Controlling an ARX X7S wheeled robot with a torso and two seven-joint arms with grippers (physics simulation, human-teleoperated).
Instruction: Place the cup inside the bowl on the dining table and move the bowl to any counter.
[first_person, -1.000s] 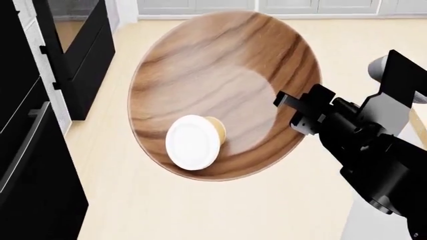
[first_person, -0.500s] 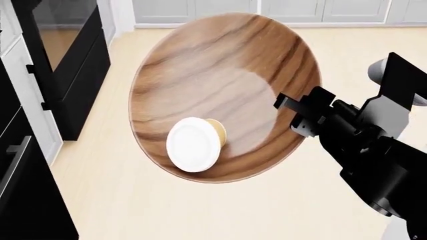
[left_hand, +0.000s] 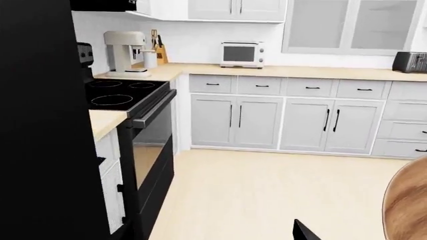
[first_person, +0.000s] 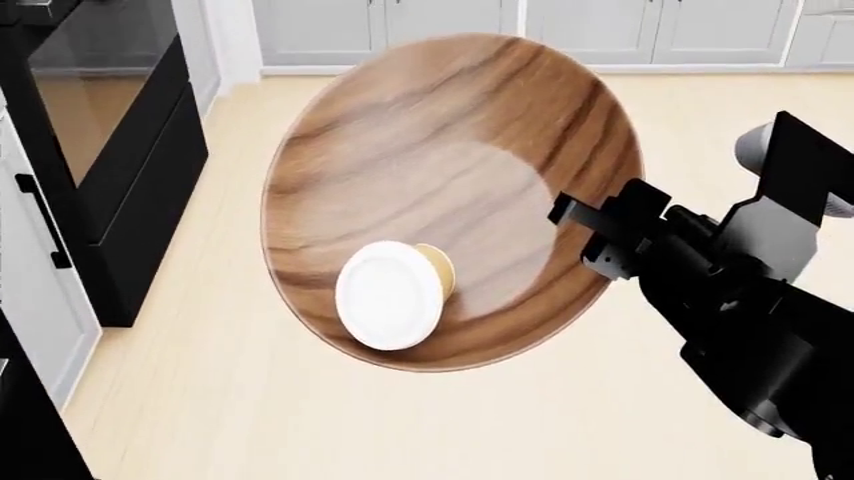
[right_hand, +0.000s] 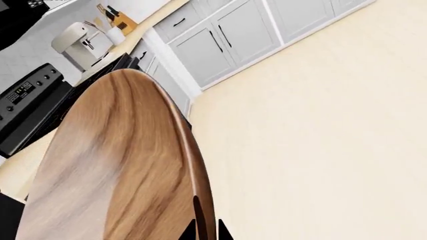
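The wooden bowl (first_person: 441, 170) is held up off the floor, tilted toward the head camera. My right gripper (first_person: 574, 215) is shut on its right rim. The cup (first_person: 390, 295) lies inside the bowl at its lower left, white lid facing the camera. In the right wrist view the bowl (right_hand: 113, 165) shows edge-on, with the rim pinched in the right gripper (right_hand: 205, 231). In the left wrist view the bowl's edge (left_hand: 407, 210) shows at one corner. Both dark fingertips (left_hand: 303, 233) of my left gripper show, wide apart, holding nothing. The dining table is out of view.
A light-tan counter (left_hand: 300, 71) with a microwave (left_hand: 243, 54) runs along the far wall over grey cabinets (left_hand: 233, 120). A black stove (left_hand: 127, 92) and oven (first_person: 107, 150) stand at the left. A coffee machine (left_hand: 125, 52) sits in the corner. Pale wood floor (first_person: 240, 400) lies below.
The head view has shifted: the oven and the far cabinets have slid down in the picture. The bowl, the cup and my right gripper keep the same pose together.
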